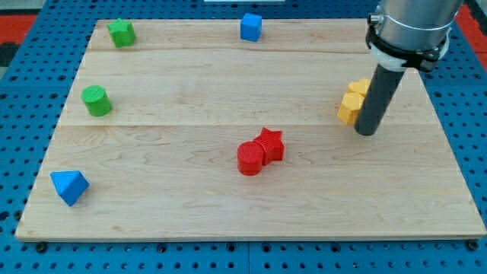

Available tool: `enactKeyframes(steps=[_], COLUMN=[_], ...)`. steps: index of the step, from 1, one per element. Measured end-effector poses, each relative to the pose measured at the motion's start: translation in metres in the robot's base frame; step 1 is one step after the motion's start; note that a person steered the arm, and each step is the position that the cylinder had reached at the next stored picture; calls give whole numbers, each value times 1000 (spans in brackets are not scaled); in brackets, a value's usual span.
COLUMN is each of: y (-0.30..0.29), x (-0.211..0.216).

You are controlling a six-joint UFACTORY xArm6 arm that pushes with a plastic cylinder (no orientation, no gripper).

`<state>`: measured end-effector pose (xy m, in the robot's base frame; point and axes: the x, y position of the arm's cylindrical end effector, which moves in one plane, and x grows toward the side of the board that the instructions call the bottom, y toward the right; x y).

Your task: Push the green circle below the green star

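Tip (366,132) touches nothing, moving beside yellow blocks (352,101), well right of green circle (97,100). Circle already sits below green star (121,33). Looks light, rigid, slippery; push flank centre.

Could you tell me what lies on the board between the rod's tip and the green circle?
In the camera view, the red circle and red star, touching each other, sit slightly below the line from my tip to the green circle; otherwise bare wood.

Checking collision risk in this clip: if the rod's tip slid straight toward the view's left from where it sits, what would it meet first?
My tip sits just right of the yellow blocks; it would probably clip their lower edge first, though depth is unclear.
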<state>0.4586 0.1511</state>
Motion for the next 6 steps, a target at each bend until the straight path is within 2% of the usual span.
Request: enactKeyframes(steps=[1, 2, 3, 4, 6], y=[-106, -206, -307, -374, -425], x=[-32, -17, 34, -17, -103])
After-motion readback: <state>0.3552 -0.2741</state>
